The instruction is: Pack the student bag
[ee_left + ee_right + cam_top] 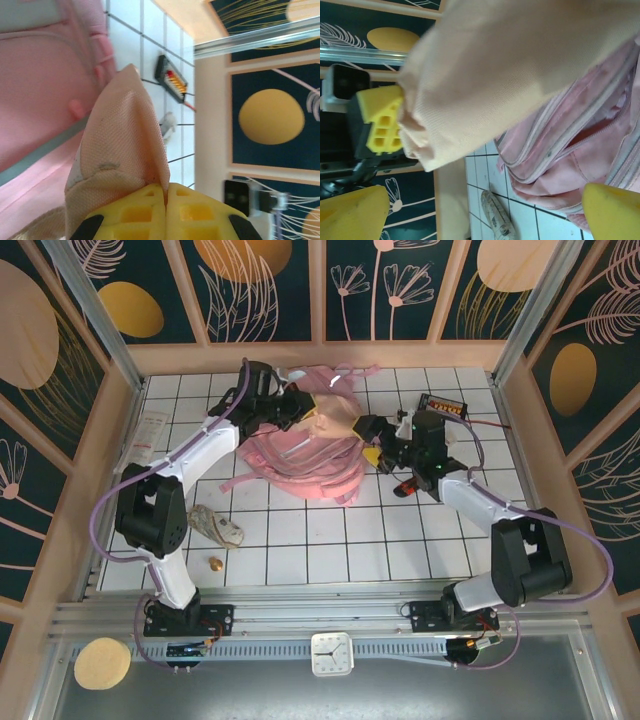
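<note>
The student bag, a large pale pink backpack, lies on the tiled table in the middle; it also fills the left of the left wrist view and the right of the right wrist view. My left gripper is shut on a corner of a peach fabric pouch, holding it above the bag's far end. My right gripper stands open just right of the pouch, its yellow fingertips wide apart with nothing between them.
A black frame with red and orange beads lies at the back right. A red-tipped item sits under the right arm. A clear packet and a small brown object lie front left. Wooden walls enclose the table.
</note>
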You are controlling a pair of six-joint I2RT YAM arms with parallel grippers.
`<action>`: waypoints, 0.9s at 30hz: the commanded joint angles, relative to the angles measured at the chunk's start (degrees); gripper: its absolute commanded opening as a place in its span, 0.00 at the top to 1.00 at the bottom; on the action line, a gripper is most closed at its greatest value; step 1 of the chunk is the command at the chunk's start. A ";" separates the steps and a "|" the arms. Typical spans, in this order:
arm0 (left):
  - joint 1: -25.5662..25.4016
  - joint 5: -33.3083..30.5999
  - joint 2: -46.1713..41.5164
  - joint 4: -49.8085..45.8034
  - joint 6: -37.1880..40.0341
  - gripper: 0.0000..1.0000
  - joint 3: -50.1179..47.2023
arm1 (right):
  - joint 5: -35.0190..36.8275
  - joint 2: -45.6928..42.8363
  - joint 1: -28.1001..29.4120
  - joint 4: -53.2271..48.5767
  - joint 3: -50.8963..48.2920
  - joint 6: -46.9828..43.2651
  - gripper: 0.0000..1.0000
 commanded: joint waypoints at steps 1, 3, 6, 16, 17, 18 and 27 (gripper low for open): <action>-0.45 1.00 -2.12 6.27 -4.05 1.00 0.59 | 1.02 0.64 0.95 3.99 -1.37 5.26 0.01; -0.63 2.01 -1.78 6.81 -5.11 1.00 0.99 | 2.58 0.31 1.13 6.01 -2.74 6.85 0.01; -1.41 2.80 -1.98 7.17 -6.14 1.00 1.12 | 4.87 1.09 0.86 10.32 -3.58 9.31 0.01; -3.63 7.65 -4.88 9.15 -9.50 1.00 -3.13 | 10.65 9.62 -0.99 23.19 1.75 12.00 0.04; -3.71 7.68 -5.41 9.23 -9.65 1.00 -3.87 | 11.06 10.23 -0.94 24.53 1.85 12.47 0.06; -3.76 7.71 -5.88 8.90 -9.57 1.00 -4.50 | 11.62 10.82 -0.92 25.65 2.15 12.71 0.08; -3.68 7.02 -7.31 2.12 -5.35 1.00 -5.37 | 11.96 9.73 -1.89 28.52 2.38 12.08 0.94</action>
